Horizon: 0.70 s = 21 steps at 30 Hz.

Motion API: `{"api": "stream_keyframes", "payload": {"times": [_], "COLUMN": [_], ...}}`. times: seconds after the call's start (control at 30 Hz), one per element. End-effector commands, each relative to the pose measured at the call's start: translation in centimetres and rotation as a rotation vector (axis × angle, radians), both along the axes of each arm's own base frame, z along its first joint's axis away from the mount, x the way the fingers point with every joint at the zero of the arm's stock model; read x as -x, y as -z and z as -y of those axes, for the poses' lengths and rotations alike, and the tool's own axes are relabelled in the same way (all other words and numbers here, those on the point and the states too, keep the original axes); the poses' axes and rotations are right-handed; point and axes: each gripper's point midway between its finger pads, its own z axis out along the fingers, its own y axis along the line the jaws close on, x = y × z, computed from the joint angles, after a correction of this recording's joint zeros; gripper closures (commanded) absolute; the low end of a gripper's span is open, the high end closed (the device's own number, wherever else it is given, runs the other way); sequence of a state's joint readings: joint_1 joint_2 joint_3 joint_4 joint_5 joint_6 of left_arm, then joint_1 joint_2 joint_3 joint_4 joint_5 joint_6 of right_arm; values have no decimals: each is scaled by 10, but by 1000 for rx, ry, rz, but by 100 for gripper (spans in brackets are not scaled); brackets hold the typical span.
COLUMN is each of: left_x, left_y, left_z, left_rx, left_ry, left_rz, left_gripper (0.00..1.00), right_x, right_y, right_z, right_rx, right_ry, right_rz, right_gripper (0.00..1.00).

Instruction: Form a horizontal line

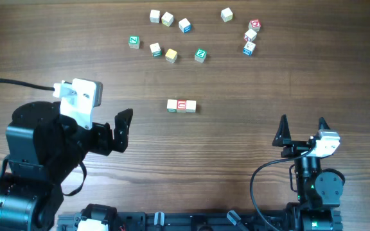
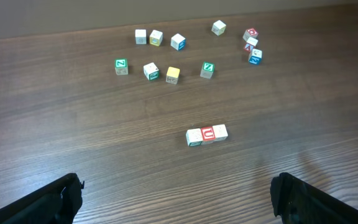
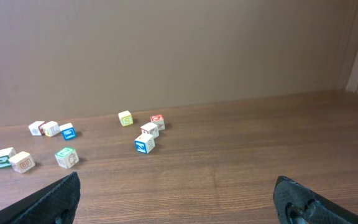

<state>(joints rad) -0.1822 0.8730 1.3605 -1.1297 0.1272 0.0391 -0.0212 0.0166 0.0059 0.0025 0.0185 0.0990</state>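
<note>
The horizontal line (image 1: pixel 181 106) lies mid-table: three touching cubes, pale with green trim on the left, red-marked in the middle, plain pale on the right. It also shows in the left wrist view (image 2: pixel 207 134). My left gripper (image 1: pixel 123 128) is open and empty, to the left of the row and a little nearer than it; its fingers frame bare wood in its wrist view (image 2: pixel 176 199). My right gripper (image 1: pixel 302 128) is open and empty at the near right, apart from the row (image 3: pixel 178 199).
Several loose cubes lie scattered at the far side: a pale pair (image 1: pixel 160 17), a green-marked one (image 1: pixel 133 42), a yellow one (image 1: pixel 171 56), and a red and blue cluster (image 1: pixel 251 36) at far right (image 3: pixel 148 134). A wall stands behind the table.
</note>
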Motion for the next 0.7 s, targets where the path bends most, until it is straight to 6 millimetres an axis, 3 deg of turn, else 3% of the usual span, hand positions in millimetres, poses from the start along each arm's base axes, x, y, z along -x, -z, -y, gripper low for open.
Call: {"api": "stream_keyframes", "payload": {"times": [0.0,0.4,0.53,0.67], "left_x": [-1,-1,0,8], "left_y": [-3,-2,10,36], "left_z": [-2,-1,-3,-5], "left_rx": [-3,-4,-8,-16], "left_ry": [-8,-7,-14,-14], "left_rz": [8,6,-19,-66], "left_gripper": [0,0,0,0], "right_x": [0,0,0,0], "right_y": [-2,-2,-3,-2], "right_z": [-2,-2,-2,-2], "right_rx": [20,21,21,21], "right_ry": [-16,-16,-16,-16], "right_rz": [11,11,11,11], "right_gripper": [0,0,1,0]}}
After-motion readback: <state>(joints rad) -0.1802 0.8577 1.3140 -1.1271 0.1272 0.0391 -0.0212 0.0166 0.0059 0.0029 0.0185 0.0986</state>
